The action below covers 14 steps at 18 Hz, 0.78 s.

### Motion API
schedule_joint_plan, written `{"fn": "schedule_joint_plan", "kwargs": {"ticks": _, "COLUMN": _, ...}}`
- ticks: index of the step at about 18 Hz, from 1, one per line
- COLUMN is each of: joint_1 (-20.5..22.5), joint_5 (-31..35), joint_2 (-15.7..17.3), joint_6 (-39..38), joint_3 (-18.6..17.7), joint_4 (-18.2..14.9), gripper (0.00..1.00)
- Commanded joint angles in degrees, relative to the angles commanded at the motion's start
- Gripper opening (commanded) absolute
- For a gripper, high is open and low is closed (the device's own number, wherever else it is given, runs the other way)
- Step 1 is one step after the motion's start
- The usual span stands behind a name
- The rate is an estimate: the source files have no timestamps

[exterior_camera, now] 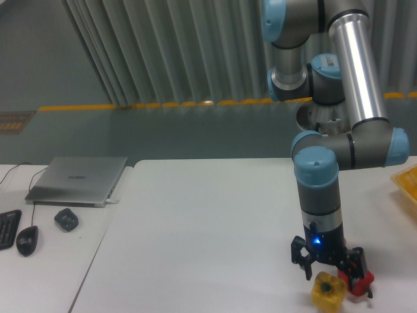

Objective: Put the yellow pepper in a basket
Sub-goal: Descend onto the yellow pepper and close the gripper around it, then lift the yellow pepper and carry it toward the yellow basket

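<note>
The yellow pepper lies on the white table near its front edge, right of centre. My gripper hangs at a slight tilt over it, its black fingers spread to either side of the pepper's top, open. A red pepper sits just right of the yellow one, partly behind the right finger. The basket shows only as a yellow-orange latticed corner at the right edge of the frame.
A closed silver laptop lies on the left table, with a dark mouse, a small black object and a keyboard corner in front of it. The robot's base column stands behind the table.
</note>
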Motion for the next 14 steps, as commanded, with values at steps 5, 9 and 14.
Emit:
{"fn": "schedule_joint_plan", "kwargs": {"ticks": 5, "joint_1": 0.00, "joint_5": -0.17, "joint_2": 0.35, "joint_6": -0.53, "joint_3": -0.35, "joint_4": 0.00, "gripper": 0.80}}
{"fn": "schedule_joint_plan", "kwargs": {"ticks": 9, "joint_1": 0.00, "joint_5": -0.53, "joint_2": 1.05, "joint_6": -0.62, "joint_3": -0.53, "joint_4": -0.09, "gripper": 0.58}}
{"fn": "schedule_joint_plan", "kwargs": {"ticks": 14, "joint_1": 0.88, "joint_5": -0.27, "joint_2": 4.83, "joint_6": 0.08, "joint_3": -2.37, "joint_4": -1.31, "gripper": 0.53}}
